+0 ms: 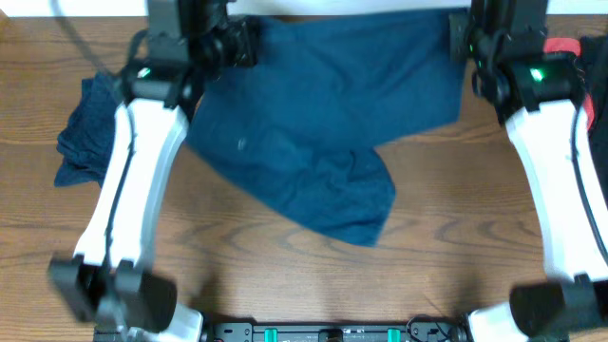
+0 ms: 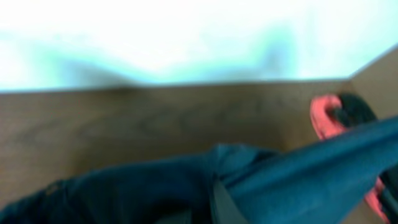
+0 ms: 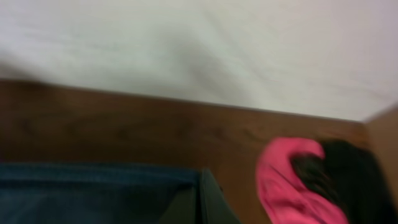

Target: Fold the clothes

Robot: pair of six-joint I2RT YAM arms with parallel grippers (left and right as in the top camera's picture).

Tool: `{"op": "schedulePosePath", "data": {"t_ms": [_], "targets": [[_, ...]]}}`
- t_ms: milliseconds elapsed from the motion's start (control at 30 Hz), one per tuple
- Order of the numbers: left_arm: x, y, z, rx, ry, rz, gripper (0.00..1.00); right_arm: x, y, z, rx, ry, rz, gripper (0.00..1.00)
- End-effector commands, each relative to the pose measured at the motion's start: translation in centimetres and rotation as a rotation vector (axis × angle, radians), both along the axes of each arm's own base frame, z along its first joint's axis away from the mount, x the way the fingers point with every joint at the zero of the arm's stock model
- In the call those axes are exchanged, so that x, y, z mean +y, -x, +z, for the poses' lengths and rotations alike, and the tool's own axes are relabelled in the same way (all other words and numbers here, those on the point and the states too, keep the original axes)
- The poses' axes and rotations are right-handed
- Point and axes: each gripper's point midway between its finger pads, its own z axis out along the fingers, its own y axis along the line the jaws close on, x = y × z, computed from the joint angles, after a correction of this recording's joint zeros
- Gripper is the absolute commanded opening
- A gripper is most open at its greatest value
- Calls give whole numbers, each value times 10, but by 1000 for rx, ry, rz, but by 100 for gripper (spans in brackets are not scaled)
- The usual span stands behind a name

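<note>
Count's in: two navy garments, one spread out [image 1: 313, 142], one bunched [image 1: 85, 138]. Two white arms, left [image 1: 133, 180] and right [image 1: 560, 180]. One pink-and-black bundle [image 1: 568, 47]. One wooden table [image 1: 285, 275].

The overhead camera looks straight down from well above on the whole wooden table [image 1: 285, 275]. Both my wrist cameras sit well above the table, facing across the navy garment [image 1: 323, 123] to the pale far wall [image 3: 186, 50]. Both catch the pink-and-black item [image 3: 286, 180] at right.
</note>
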Motion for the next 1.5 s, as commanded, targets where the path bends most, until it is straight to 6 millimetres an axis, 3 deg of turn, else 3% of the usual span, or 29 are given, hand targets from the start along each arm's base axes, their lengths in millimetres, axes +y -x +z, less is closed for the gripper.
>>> {"op": "schedulePosePath", "data": {"t_ms": [0, 100, 167, 300, 367, 400, 467, 533, 700, 767, 867, 1033, 1233, 1333, 1467], "targets": [[23, -36, 2, -76, 12, 120, 6, -56, -20, 10, -80, 12, -124, 1], [23, -54, 39, -239, 47, 126, 6, -85, -30, 36, -204, -13, -188, 1], [25, -57, 79, -351, 81, 134, 6, -110, -28, 72, -319, -49, -247, 1], [39, -49, 158, -489, 104, 153, 6, -138, -12, 134, -451, -57, -296, 1], [46, -41, 176, -485, 101, 160, 6, -144, -1, 151, -454, -39, -306, 1], [45, -35, 176, -447, 102, 138, 6, -146, 5, 152, -430, -34, -312, 1], [37, -22, 154, -315, 105, 80, 6, -146, 16, 140, -345, -31, -323, 1], [34, -6, 110, -113, 93, 67, 6, -147, 28, 112, -216, -24, -343, 1], [45, 60, -11, 417, -55, 66, 6, -142, 67, 20, 167, -42, -372, 1], [57, 86, -48, 591, -119, 106, 6, -139, 89, -15, 325, -37, -374, 1], [62, 118, -89, 777, -154, 109, 6, -137, 125, -59, 533, -41, -407, 1], [60, 159, -146, 990, -167, 87, 6, -151, 169, -107, 737, -43, -533, 1], [44, 210, -191, 1213, -88, 20, 6, -150, 195, -150, 863, -77, -584, 1], [39, 230, -205, 1273, -100, -15, 6, -124, 193, -168, 906, -187, -478, 1], [35, 245, -214, 1316, -123, -41, 6, -72, 192, -180, 966, -357, -211, 1]]}}
